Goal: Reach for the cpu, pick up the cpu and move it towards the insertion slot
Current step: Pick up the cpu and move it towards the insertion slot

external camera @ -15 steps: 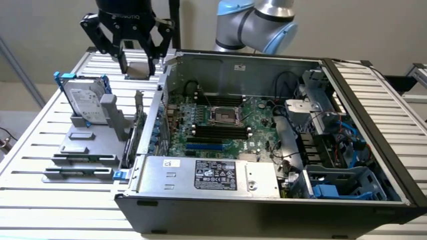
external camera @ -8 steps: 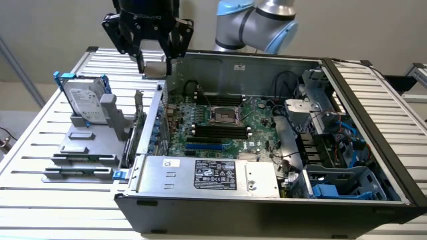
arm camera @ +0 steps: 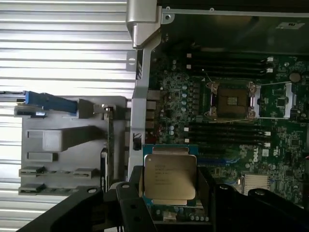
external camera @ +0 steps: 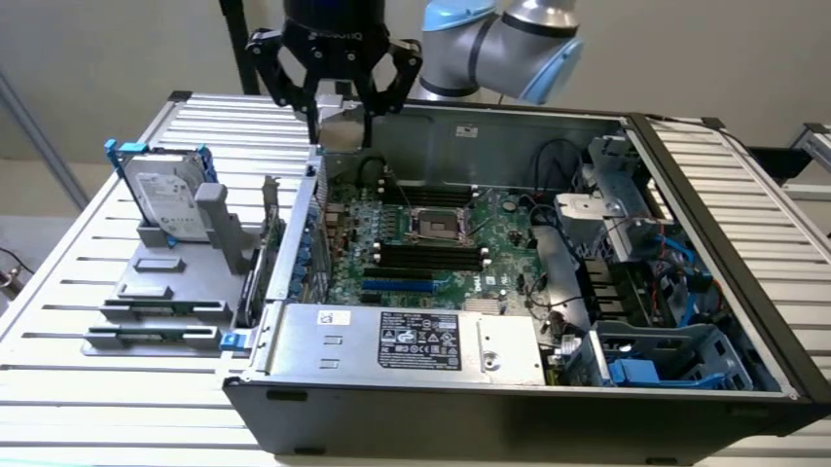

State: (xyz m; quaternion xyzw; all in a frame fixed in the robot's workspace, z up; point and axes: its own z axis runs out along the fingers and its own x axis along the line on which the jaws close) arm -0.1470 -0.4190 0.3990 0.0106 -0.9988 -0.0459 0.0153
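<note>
The cpu [external camera: 342,126], a small flat square chip with a silver-grey top, hangs in the air between the fingers of my gripper [external camera: 341,115], which is shut on it. It is above the rear corner of the open computer case, at the exterior view's left. In the wrist view the cpu [arm camera: 170,175] has printed text on its lid, and the dark fingers [arm camera: 133,189] of my gripper [arm camera: 170,186] press on two opposite sides. The insertion slot [external camera: 438,226], a square socket with a silvery frame and a dark centre, lies on the green motherboard. The insertion slot [arm camera: 231,100] is some way off from the cpu.
A silver hard drive [external camera: 169,199] stands upright in a grey bracket on the slatted metal table [external camera: 78,292], at the exterior view's left. Black memory slots [external camera: 429,255] flank the socket. A power supply box [external camera: 403,341] fills the case's near side. The case wall [arm camera: 140,72] runs beside the cpu.
</note>
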